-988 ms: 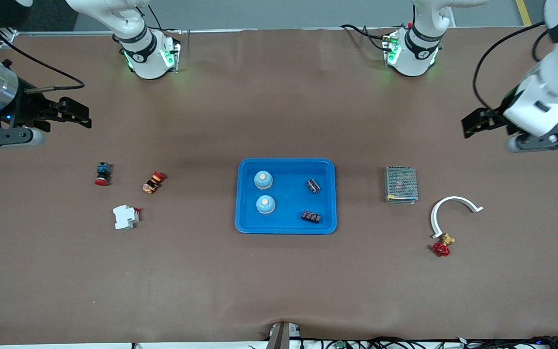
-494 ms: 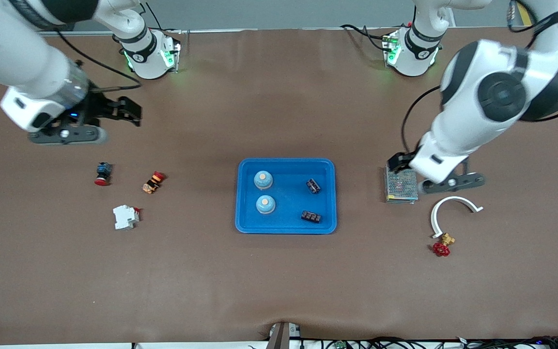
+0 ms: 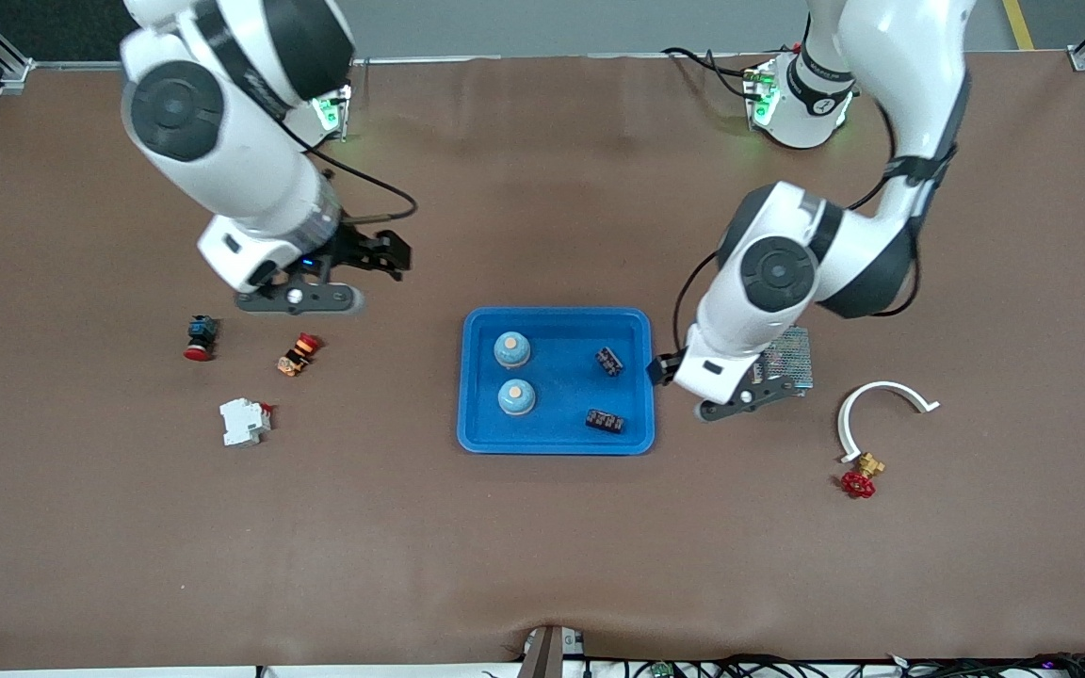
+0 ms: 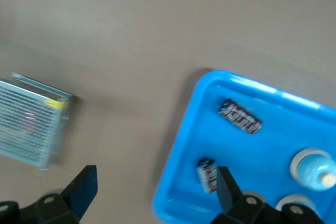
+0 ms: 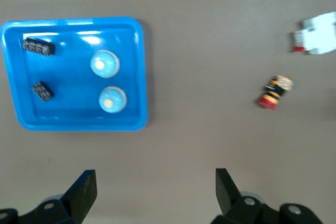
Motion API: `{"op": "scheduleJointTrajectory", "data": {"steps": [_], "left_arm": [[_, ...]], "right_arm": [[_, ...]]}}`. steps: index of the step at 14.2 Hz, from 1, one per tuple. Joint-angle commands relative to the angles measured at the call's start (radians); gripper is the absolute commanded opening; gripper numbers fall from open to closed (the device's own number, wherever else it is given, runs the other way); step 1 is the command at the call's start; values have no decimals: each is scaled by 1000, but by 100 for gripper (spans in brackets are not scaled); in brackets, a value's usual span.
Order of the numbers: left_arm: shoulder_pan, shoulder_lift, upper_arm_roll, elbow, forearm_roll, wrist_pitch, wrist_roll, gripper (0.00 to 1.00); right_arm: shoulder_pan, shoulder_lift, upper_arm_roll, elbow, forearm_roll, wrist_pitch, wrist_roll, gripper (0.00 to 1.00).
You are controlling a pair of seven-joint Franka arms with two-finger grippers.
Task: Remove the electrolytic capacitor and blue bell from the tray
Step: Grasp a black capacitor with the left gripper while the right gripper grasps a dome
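Note:
A blue tray lies mid-table. It holds two pale blue bells and two black capacitors. My left gripper is open and empty over the tray's edge at the left arm's end; its wrist view shows its own gripper, the tray, both capacitors and a bell. My right gripper is open and empty over bare table toward the right arm's base from the tray; its wrist view shows the tray and bells.
A metal mesh box, a white curved piece and a red valve lie toward the left arm's end. A blue-red button, a red-yellow button and a white breaker lie toward the right arm's end.
Both arms have swung in from the table's ends toward the tray. The left gripper has reached the tray's edge. The tray's contents have not moved.

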Motion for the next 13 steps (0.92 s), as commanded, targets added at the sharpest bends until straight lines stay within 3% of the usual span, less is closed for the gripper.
{"op": "scheduleJointTrajectory", "data": {"steps": [1, 5, 7, 11, 13], "left_arm": [[-51, 78, 4, 26, 4, 63, -124, 100], [-114, 167, 6, 25, 4, 118, -302, 96], [-129, 206, 6, 25, 4, 155, -365, 84], [-149, 242, 6, 23, 4, 166, -417, 73], [-156, 256, 6, 23, 4, 166, -431, 56]], "right_arm": [[45, 74, -12, 13, 17, 84, 45, 100], [85, 173, -12, 13, 17, 209, 45, 100], [97, 224, -12, 10, 17, 278, 45, 100], [136, 310, -12, 10, 10, 364, 45, 100], [145, 344, -12, 10, 7, 397, 45, 100]]}}
